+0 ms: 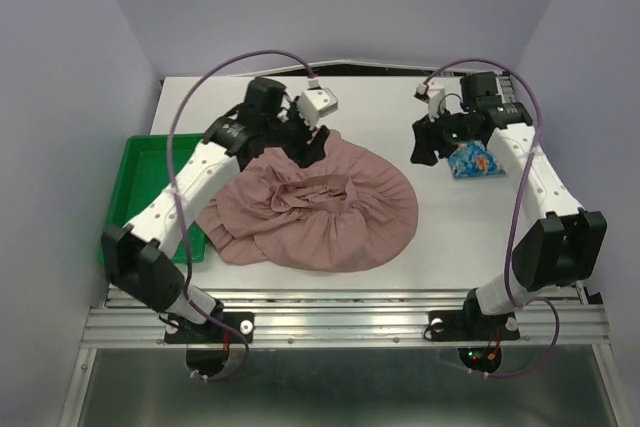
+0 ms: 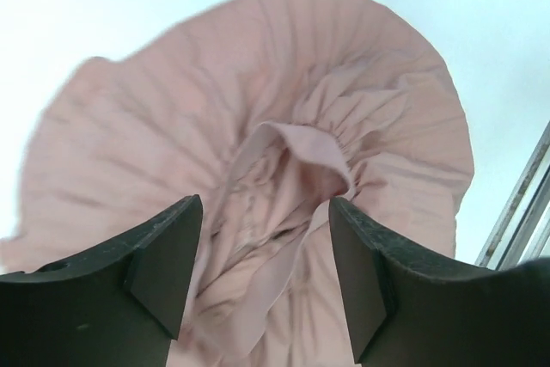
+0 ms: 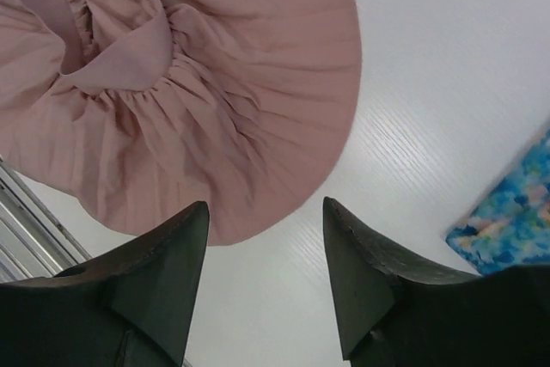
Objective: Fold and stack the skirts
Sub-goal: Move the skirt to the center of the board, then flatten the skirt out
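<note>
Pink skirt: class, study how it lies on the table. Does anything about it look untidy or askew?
Yes. The pink skirt lies spread out as a rumpled heap, its waistband bunched and twisted, not folded. The blue floral skirt sits apart at the right, a small bundle.

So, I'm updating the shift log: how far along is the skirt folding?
Seemingly done: the blue flowered cloth skirt sits as a compact bundle at the far right. In hand: nothing gripped. The dusty-pink pleated skirt lies spread and rumpled mid-table, with the left gripper open above it and the right gripper open over bare table. Remaining: folding the pink one, then stacking.
</note>
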`<action>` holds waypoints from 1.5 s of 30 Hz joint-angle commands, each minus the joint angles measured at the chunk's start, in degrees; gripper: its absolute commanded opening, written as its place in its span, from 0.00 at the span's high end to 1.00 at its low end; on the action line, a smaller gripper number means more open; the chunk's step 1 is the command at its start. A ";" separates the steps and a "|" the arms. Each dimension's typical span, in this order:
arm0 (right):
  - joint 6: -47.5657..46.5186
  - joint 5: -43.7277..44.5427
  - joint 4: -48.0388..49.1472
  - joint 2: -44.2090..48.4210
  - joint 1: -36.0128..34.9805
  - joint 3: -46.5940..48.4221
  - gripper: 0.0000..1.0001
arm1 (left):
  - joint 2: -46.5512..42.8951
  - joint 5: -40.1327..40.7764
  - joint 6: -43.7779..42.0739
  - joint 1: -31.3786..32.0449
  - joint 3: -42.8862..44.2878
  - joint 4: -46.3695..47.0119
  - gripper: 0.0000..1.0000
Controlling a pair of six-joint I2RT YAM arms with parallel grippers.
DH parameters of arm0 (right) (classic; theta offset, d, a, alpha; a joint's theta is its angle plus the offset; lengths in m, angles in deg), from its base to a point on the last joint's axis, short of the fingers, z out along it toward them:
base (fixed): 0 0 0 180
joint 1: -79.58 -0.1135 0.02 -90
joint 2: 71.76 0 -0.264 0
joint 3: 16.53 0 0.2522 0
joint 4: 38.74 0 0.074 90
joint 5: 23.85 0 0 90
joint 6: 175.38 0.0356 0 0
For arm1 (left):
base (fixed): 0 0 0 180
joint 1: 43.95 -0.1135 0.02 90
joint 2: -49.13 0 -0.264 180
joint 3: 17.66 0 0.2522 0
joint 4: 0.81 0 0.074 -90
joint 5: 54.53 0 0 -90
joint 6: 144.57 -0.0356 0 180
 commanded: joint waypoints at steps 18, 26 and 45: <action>28.11 5.95 17.24 -16.82 -24.03 0.88 0.50 | -14.68 13.19 -2.67 -12.95 -26.39 -0.62 0.54; 27.97 5.86 17.06 -13.51 -24.03 -1.56 0.45 | -12.13 10.65 -7.39 -11.81 -24.55 0.54 0.48; 9.05 9.55 19.16 -8.91 -32.90 -9.84 0.28 | -6.42 1.32 -65.39 -15.59 -11.36 -21.36 0.30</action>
